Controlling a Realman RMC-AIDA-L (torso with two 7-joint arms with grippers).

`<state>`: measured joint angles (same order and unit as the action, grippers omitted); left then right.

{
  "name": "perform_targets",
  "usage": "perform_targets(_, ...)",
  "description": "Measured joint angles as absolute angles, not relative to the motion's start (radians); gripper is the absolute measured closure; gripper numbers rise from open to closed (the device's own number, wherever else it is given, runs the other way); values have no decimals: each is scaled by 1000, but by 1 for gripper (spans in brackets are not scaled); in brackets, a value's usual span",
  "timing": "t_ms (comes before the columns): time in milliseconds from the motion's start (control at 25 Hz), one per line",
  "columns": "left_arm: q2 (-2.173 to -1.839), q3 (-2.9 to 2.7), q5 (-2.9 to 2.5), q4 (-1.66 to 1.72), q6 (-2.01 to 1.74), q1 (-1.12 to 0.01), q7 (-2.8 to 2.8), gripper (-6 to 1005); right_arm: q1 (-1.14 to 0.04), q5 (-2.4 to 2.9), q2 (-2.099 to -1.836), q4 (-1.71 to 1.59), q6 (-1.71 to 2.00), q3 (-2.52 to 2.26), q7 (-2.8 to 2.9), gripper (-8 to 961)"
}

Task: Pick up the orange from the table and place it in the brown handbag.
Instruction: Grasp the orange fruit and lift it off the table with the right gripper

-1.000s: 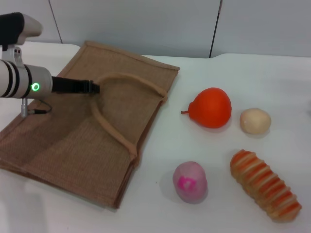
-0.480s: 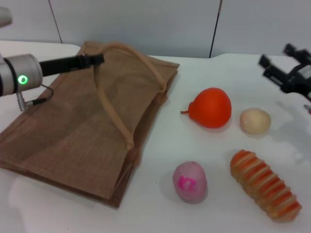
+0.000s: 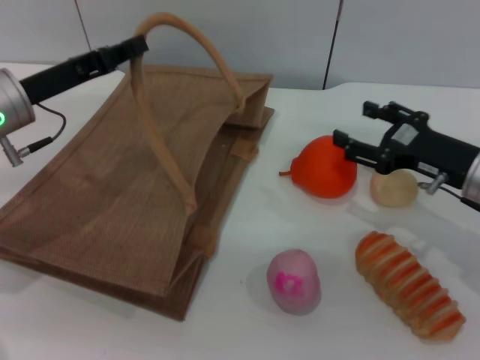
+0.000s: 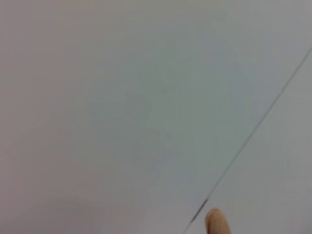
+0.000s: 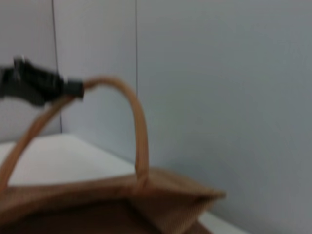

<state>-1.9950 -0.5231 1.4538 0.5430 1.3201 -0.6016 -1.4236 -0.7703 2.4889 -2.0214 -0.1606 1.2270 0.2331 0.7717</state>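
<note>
With the left claw (image 3: 136, 46) pinched on a handle, holding the brown handbag (image 3: 142, 187) agape, the right claw (image 3: 357, 133), spread wide and empty, should straddle the orange (image 3: 324, 169) on the counter (image 3: 247, 225), then close gently.

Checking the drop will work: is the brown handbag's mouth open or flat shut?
Open. The left gripper holds one handle up, lifting the top panel of the handbag off the lower one, leaving a gap facing the orange.

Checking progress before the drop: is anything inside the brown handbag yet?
The brown handbag gapes where the left gripper lifts a handle; only dark cloth shows, deeper is hidden. The orange sits on the table.
</note>
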Motion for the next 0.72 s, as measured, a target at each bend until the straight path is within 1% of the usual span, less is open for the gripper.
perform_targets(160,-1993,-523,1501,541,1369,-588,-1434,873,-802,2557,-2024,-137,1143,233,790,195)
perform_targets(320,-1984,-522,1519,520,1388,-586,-1434,873,-833,2629,-2024,-92,1060,233,792,206)
perform_targets(720,-1979,-515,1548,515,1436,-585,-1434,872,-871,2721,-2025,-58,944,226,844,233)
